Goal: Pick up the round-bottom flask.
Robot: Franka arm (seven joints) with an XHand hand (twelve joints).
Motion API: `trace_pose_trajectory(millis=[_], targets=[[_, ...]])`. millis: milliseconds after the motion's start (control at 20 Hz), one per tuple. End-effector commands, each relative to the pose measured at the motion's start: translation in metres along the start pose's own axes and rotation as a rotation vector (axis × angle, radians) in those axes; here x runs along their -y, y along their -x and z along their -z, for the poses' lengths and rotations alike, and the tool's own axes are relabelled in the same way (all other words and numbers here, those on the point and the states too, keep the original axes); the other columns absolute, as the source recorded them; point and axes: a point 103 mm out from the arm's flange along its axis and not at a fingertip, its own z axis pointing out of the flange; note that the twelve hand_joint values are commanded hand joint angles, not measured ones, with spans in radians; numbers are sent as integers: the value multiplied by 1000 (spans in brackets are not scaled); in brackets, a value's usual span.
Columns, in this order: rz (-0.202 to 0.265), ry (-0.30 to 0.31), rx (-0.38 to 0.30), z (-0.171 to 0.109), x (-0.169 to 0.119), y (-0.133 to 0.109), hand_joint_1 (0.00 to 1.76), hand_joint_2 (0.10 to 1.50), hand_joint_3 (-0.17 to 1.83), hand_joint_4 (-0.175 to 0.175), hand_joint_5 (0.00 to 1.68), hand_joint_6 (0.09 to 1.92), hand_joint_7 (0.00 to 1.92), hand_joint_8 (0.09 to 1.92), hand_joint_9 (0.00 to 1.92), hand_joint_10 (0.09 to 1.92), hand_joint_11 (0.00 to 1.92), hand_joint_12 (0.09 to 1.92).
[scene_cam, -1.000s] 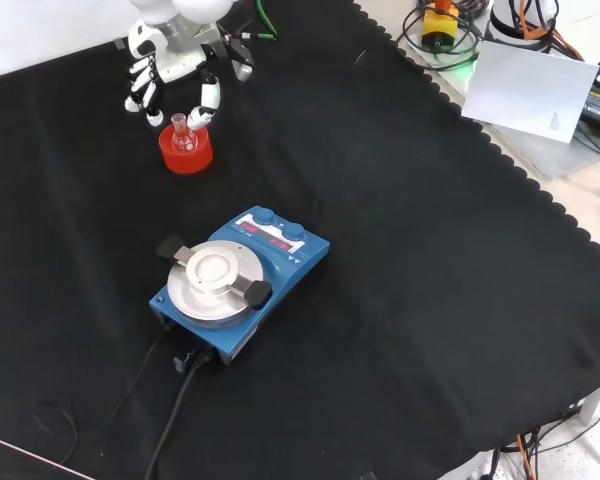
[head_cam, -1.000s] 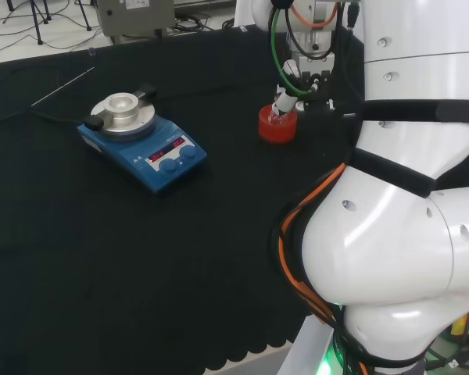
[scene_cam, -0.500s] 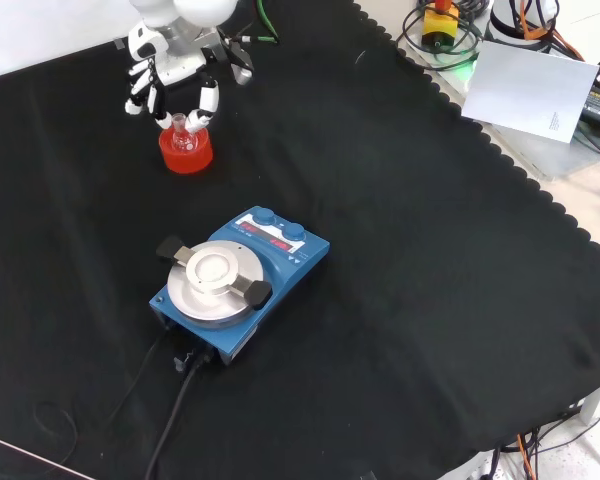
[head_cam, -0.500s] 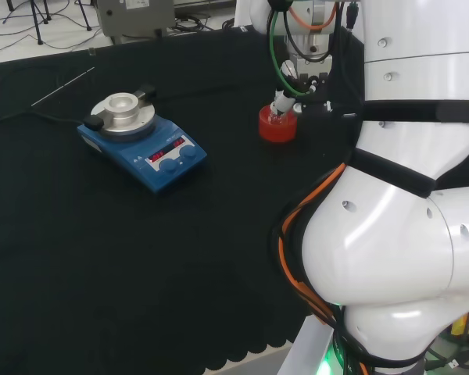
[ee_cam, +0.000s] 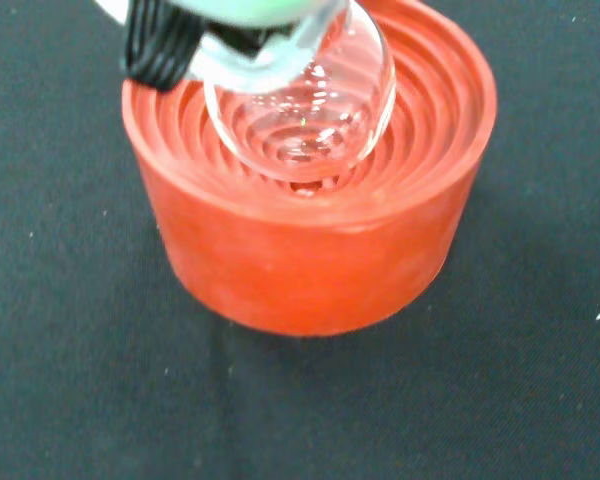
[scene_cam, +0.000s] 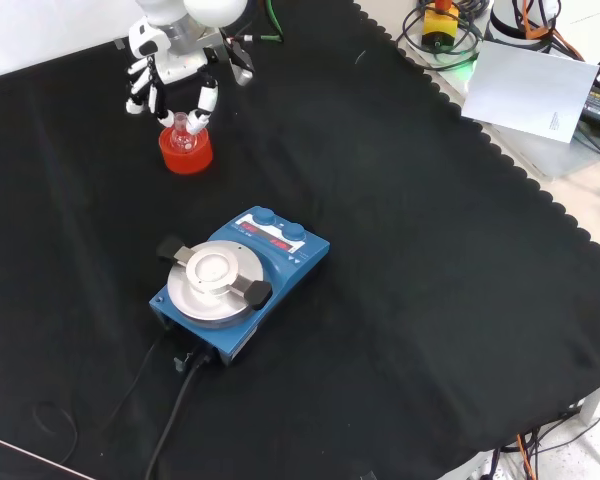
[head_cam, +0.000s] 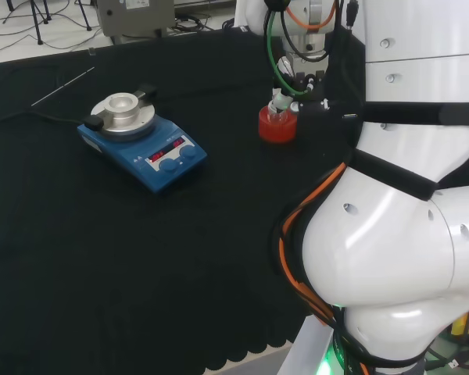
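One round-bottom flask (ee_cam: 305,110) sat in the red ribbed stand (scene_cam: 186,152) at the far left of the front view, near the cloth's far edge. The hand (scene_cam: 168,62) had its fingers curled around the flask neck; actual contact was hard to make out. Much bare black cloth (scene_cam: 430,260) lay to the right. The blue hotplate (scene_cam: 239,283) stood nearer, well apart.

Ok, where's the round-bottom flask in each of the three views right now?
Head view: round-bottom flask right of centre near the top, in the red ribbed stand.
Front view: flask upper left, under the hand.
Wrist view: flask's bulb close up in the stand's hollow.
Shared landmark: the red stand; the blue hotplate stirrer shows in head and front views.
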Motion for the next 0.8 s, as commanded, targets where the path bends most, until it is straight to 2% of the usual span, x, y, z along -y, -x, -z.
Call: trace_pose_trajectory(millis=[50,500,800], targets=[[-16,-6,6,17,3,3,1104,641,784,175,1166,917,354,534,558,547,141,1336],[-30,-18,44,65,25,0,1104,634,800,175,1165,927,337,530,552,546,149,1336],[-11,6,62,89,44,-12,1104,633,804,175,1164,931,337,533,547,546,158,1337]])
